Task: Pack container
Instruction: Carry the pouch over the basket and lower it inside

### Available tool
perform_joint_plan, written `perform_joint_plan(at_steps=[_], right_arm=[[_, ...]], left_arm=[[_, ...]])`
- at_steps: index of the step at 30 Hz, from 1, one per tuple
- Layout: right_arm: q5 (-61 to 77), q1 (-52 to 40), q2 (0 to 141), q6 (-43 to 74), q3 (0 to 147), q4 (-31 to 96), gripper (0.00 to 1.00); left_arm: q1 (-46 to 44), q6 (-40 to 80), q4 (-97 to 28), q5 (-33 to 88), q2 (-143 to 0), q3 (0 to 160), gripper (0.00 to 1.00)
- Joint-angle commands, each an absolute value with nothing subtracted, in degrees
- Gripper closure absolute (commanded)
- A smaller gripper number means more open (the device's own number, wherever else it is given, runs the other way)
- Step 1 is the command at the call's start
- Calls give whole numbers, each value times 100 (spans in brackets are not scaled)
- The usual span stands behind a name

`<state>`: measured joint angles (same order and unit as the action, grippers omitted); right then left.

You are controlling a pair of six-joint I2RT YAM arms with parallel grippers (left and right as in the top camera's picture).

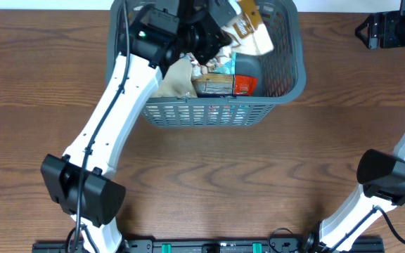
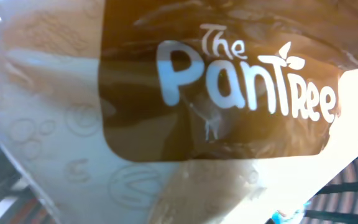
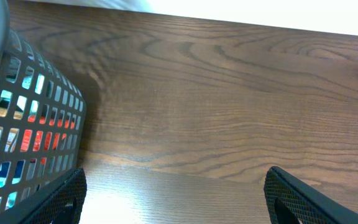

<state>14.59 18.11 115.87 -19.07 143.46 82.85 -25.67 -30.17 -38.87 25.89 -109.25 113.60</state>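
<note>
Grey slotted plastic forms the container, which stands on the wooden table with the left arm reaching in over its left rim. Above its open top the left gripper is pinched tight on a cream-and-brown packet lettered "The PanTree" — the packet fills the left wrist view, with the lattice wall showing past its lower right corner. Inside the container lie more packets, among them a brown one and an orange-red one against the near wall. Just right of the container's side wall the right gripper hangs over the wood — jaws spread wide, holding nothing.
</note>
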Motion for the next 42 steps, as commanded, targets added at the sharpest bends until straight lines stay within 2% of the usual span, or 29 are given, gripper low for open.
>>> perform_joint_plan(at_steps=[1,32,33,35,36,37,40,42], right_arm=[[1483,1758,11640,-1883,14344,8289,21],[1483,1758,11640,-1887,14344,8381,21],[1483,1758,11640,-1887,14344,8381,21],[1483,1758,11640,-1887,14344,8379,21],[1483,1758,11640,-1887,14344,8381,21],[1483,1758,11640,-1887,14344,8383,21],[1483,1758,11640,-1887,14344,8385,21],[1481,1758,11640,-1890,14344,8383,21]], left_arm=[[-2740,-3151,-3948,2939,-11091,11461,94],[-2434,-3153,-4521,2912,-12248,11461,94],[-2438,-3151,-4519,2912,-12248,11461,87],[-2440,-3151,-4510,2912,-12245,11461,45],[-2440,-3151,-4515,2910,-12245,11461,31],[-2440,-3151,-4519,2912,-12245,11461,26],[-2440,-3153,-4497,2910,-12234,11463,18],[-2438,-3153,-4471,2893,-12191,11465,17]])
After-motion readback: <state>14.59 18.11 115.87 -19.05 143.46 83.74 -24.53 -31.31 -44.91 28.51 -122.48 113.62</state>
